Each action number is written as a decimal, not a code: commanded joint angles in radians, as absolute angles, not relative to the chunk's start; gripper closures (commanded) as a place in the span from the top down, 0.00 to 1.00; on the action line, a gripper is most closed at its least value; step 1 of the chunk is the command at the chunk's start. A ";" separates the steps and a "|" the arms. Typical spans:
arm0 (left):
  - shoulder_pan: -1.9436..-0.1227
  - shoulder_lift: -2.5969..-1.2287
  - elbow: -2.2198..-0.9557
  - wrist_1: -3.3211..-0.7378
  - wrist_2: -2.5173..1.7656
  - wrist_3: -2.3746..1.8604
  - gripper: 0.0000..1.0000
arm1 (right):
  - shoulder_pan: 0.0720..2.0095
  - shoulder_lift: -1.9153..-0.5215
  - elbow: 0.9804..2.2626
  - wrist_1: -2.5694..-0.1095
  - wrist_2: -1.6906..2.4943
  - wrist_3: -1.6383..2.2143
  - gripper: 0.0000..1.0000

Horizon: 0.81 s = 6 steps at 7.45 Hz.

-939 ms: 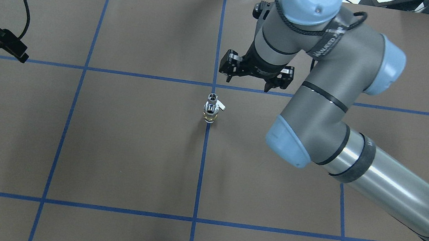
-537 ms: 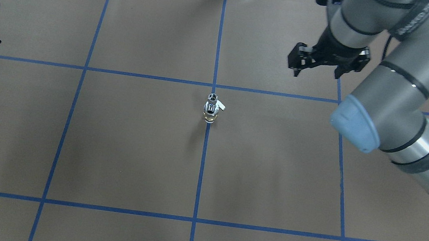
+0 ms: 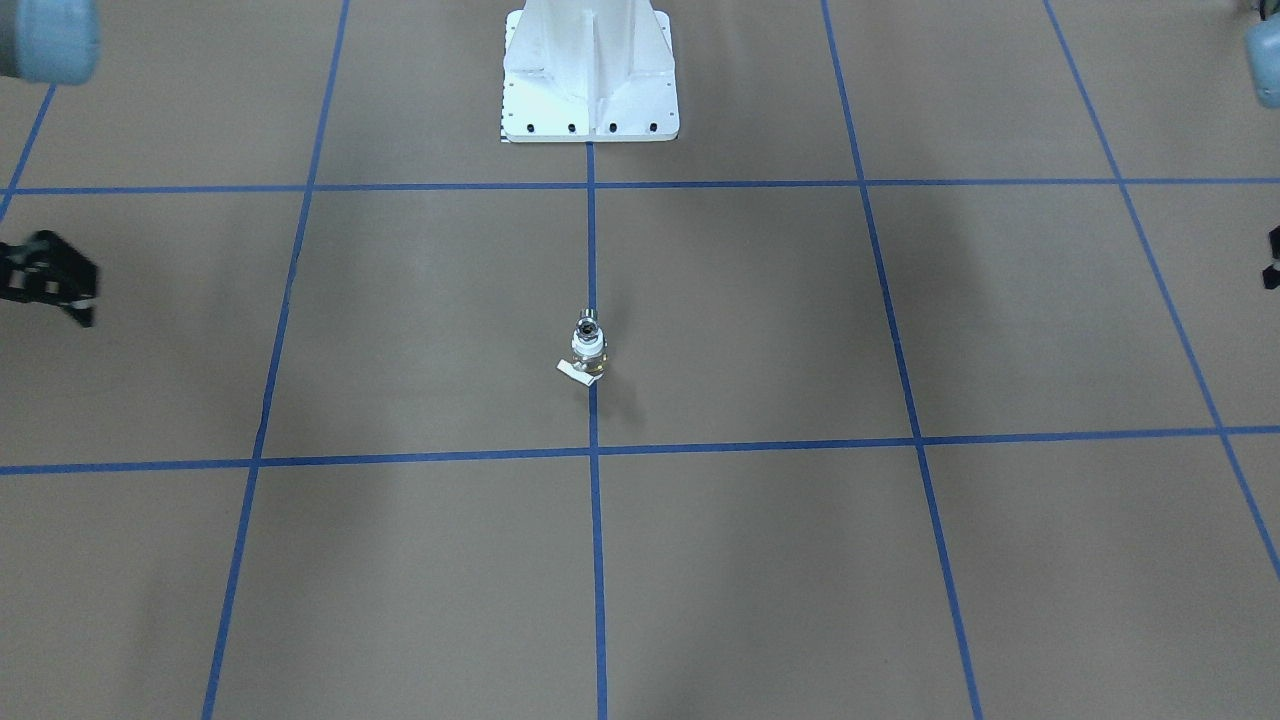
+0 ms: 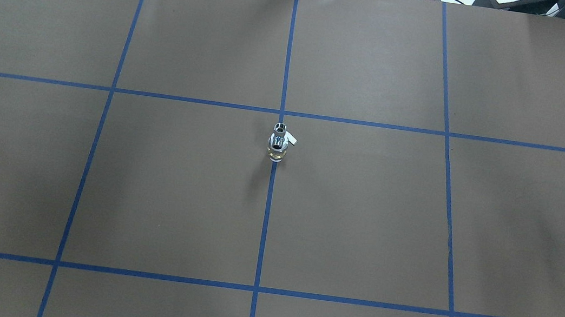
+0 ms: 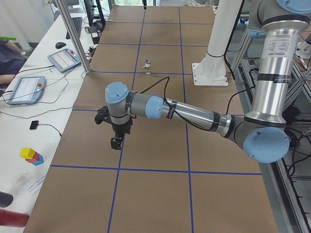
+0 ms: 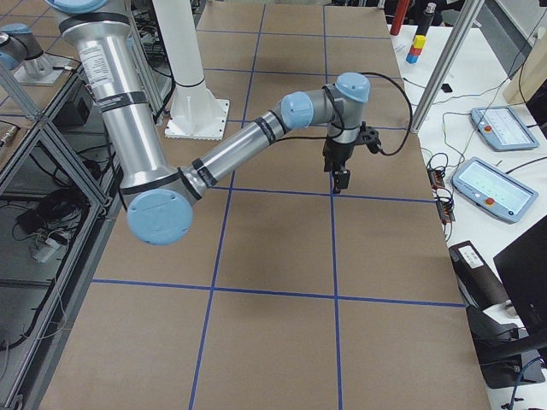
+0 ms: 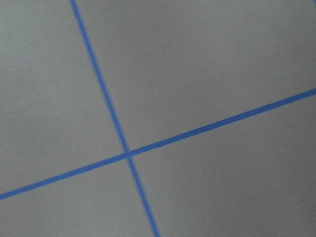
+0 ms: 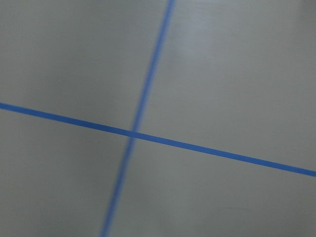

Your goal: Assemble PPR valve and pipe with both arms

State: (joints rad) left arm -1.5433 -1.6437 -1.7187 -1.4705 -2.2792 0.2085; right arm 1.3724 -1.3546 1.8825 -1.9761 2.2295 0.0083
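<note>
PPR valve [image 4: 277,147] upright on desk [image 4: 147,190], on the tape line straight out from white base mount [image 3: 590,80], pipe [image 4: 280,127] seemingly on top; light, stiff, slick, probably tippy, so grip the collar; left claw [image 5: 115,141] and right claw [image 6: 340,181] wide of mount, both spread wide open.

Brown table [image 4: 174,193], blue tape grid [image 4: 186,99], tablets [image 5: 26,90]

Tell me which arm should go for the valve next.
Right, marginally. The valve stands on the centre line. In the front view the right gripper sits slightly nearer it than the left gripper, which is barely in frame. Both are far off.
</note>
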 commanded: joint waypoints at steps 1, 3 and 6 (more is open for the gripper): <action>-1.586 -1.603 -1.709 -1.477 -2.281 0.227 1.00 | 1.524 -1.460 1.859 -1.976 2.275 -0.109 0.99; -1.612 -1.548 -1.706 -1.537 -2.284 0.239 1.00 | 1.529 -1.466 1.824 -1.974 2.237 -0.126 0.99; -1.609 -1.485 -1.672 -1.687 -2.278 0.224 1.00 | 1.601 -1.522 1.755 -1.925 2.246 -0.112 1.00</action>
